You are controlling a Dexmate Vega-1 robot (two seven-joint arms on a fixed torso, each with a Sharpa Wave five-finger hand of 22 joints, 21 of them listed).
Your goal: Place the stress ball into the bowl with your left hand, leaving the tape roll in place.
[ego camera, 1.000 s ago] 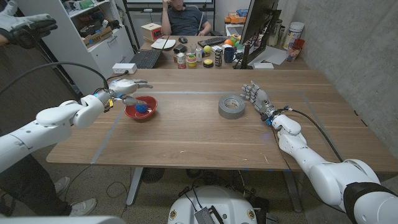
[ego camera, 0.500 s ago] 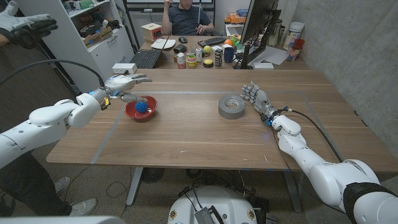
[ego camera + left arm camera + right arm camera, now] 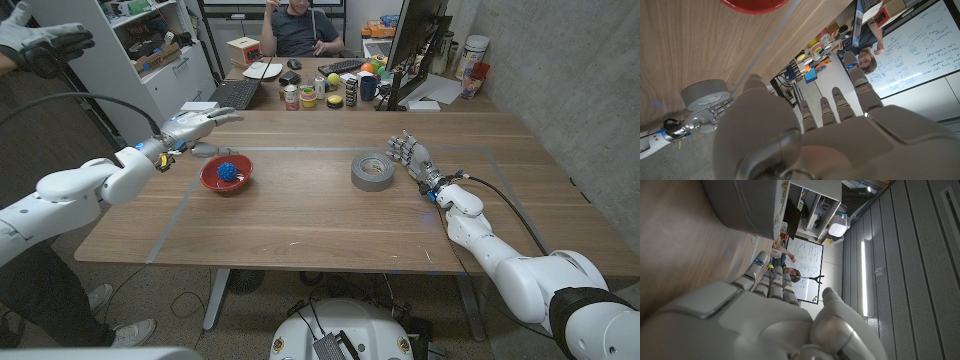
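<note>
Left hand (image 3: 196, 127) raised above the table beside the red bowl (image 3: 210, 178), fingers spread and empty; the blue stress ball (image 3: 227, 171) lies inside the bowl. Right hand (image 3: 412, 156) stands near the tape roll (image 3: 372, 170), fingers apart, holding nothing.

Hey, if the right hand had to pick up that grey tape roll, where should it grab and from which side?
Probably from the roll's right side, where the right hand stands open next to it. The tape roll lies flat with its hole facing up, so pinching the near wall, thumb in the hole and fingers on the outer rim, looks easiest.
</note>
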